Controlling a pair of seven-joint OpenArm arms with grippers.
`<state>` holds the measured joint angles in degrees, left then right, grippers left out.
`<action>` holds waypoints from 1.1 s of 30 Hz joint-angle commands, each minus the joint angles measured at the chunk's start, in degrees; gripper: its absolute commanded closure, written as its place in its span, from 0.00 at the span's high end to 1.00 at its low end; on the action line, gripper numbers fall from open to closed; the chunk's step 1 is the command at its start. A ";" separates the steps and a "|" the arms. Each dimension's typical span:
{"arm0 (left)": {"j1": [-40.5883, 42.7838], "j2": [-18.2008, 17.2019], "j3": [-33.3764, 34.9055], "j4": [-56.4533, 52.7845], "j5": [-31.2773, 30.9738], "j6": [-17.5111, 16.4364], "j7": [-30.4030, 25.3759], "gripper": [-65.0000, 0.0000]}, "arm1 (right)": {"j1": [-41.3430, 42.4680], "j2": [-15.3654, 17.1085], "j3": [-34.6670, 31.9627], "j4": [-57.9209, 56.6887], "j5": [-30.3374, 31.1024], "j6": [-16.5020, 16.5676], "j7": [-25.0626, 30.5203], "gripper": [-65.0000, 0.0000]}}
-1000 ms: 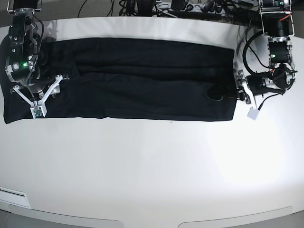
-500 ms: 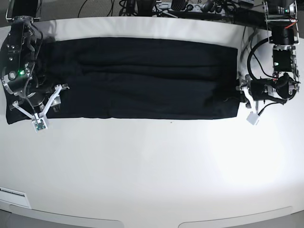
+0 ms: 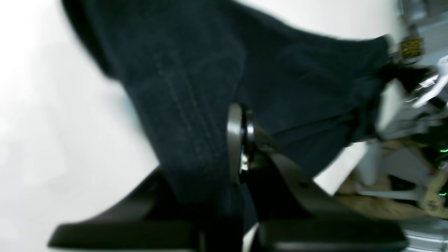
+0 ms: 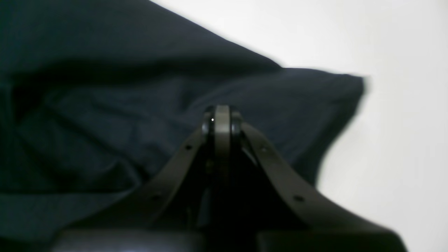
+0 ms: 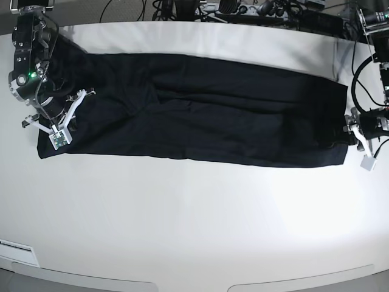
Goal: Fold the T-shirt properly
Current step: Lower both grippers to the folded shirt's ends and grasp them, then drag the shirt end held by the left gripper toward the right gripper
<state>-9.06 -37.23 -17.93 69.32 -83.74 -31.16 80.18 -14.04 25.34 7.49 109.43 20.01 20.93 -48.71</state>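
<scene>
Robotics lab bench. A wide white table (image 5: 194, 231) with rounded edges carries two arms (image 5: 27, 55) mounted at its far corners, with bare metal brackets, exposed wiring and a lit green status light on one; loose black cables (image 5: 182, 7) and equipment crowd the strip behind the far edge. Grey carpet-like floor shows beyond the table, with no household or shop furnishings in view.

Both arms raised, spread wide apart at opposite ends. Left gripper (image 3: 224, 154) clamped on the T-shirt (image 3: 196, 87), fabric pinched between its jaws. Right gripper (image 4: 221, 120) jaws pressed together, tips at the cloth.
</scene>
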 commanded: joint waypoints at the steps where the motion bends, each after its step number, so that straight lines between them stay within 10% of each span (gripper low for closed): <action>1: -0.98 -1.25 -0.52 0.74 -1.26 -0.83 -0.18 0.00 | 0.20 0.59 0.33 -0.24 -0.35 -0.31 1.62 0.00; 17: -0.98 0.74 -0.52 10.97 -1.26 0.72 -0.18 0.00 | -0.59 -0.90 0.33 -7.98 -0.33 2.43 0.07 0.00; 33: 0.22 17.84 -0.39 25.18 -1.26 -0.17 -0.18 0.00 | -0.68 -1.09 0.33 -7.98 -0.35 1.16 -0.48 0.00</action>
<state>-8.03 -18.52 -18.02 93.60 -83.59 -30.89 80.62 -14.74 23.77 7.66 101.23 19.99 22.06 -47.57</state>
